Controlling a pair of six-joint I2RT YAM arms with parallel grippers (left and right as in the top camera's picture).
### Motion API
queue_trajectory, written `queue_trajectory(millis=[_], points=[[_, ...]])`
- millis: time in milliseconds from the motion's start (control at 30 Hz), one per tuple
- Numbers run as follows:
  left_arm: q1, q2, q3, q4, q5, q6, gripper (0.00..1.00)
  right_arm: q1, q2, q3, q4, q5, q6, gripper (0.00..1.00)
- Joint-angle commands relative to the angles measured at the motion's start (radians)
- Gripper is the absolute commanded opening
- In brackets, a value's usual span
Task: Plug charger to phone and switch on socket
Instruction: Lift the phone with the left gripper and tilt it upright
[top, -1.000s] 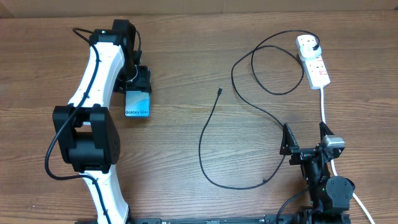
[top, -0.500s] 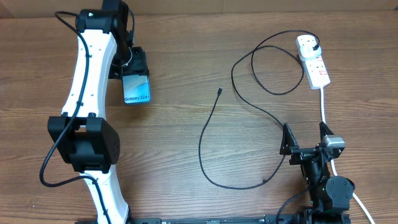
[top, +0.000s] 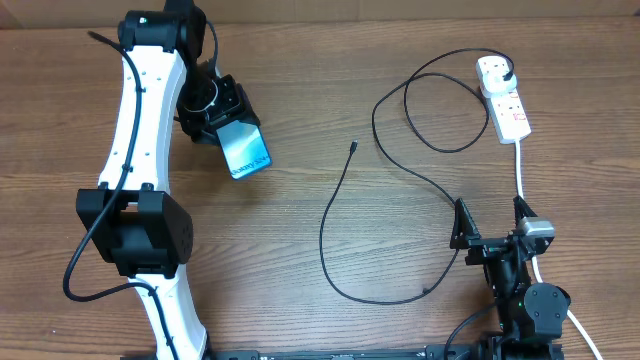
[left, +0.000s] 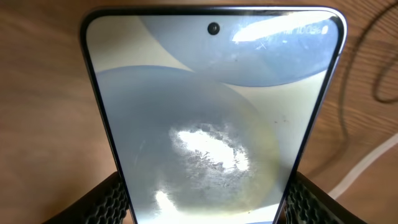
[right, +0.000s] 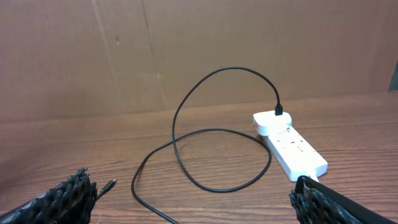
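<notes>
Two pincers: left pincer (top: 225, 120) clamps the phone (top: 246, 150), writing reads "Galaxy S24+"; right pincer (top: 490, 212) gapes wide.

The brown wood-grain worktop (top: 260, 260) looks smooth, with a low satin sheen. The slim rectangular smartphone (left: 211, 124) has a glossy glass screen that throws bright glare and shows fine smudges and scratches; its thin dark frame is slightly shiny. The left gripper (top: 222, 120) has jaws lined with matt black pads (left: 112, 200) of a rough, mesh-like texture. The long thin black cable (top: 322, 228) looks smooth and rubbery. The white elongated power strip (right: 289, 146) is smooth, shiny plastic. The white arm shell (top: 140, 110) is glossy plastic too, and the brown cardboard backdrop (right: 186, 43) is matt and creased.
</notes>
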Motion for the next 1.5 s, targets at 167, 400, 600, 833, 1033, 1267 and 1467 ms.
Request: queue_trajectory(millis=[167,400,600,833,1033,1267,1467], points=[[-0.004,-0.006,0.027,-0.048,0.395,-0.095,0.04,0.005,-0.007,-0.01,0.004,-0.001,0.003,1.0],[-0.024,-0.006,0.027,-0.048,0.559,-0.192,0.04,0.005,-0.007,-0.01,0.0,0.036,-0.001,1.0],[-0.041,-0.006,0.027,-0.048,0.662,-0.272,0.04,0.005,-0.007,-0.01,0.0,0.037,-0.001,1.0],[-0.068,-0.006,0.027,-0.048,0.787,-0.319,0.04,0.005,-0.007,-0.01,0.0,0.037,-0.001,1.0],[-0.101,-0.006,0.027,-0.048,0.901,-0.319,0.04,0.005,-0.007,-0.01,0.0,0.034,0.005,1.0],[-0.102,-0.006,0.027,-0.048,0.882,-0.326,0.04,0.005,-0.007,-0.01,0.003,0.016,0.264,1.0],[-0.106,-0.006,0.027,-0.048,0.879,-0.356,0.04,0.005,-0.003,0.031,-0.054,-0.101,0.282,1.0]])
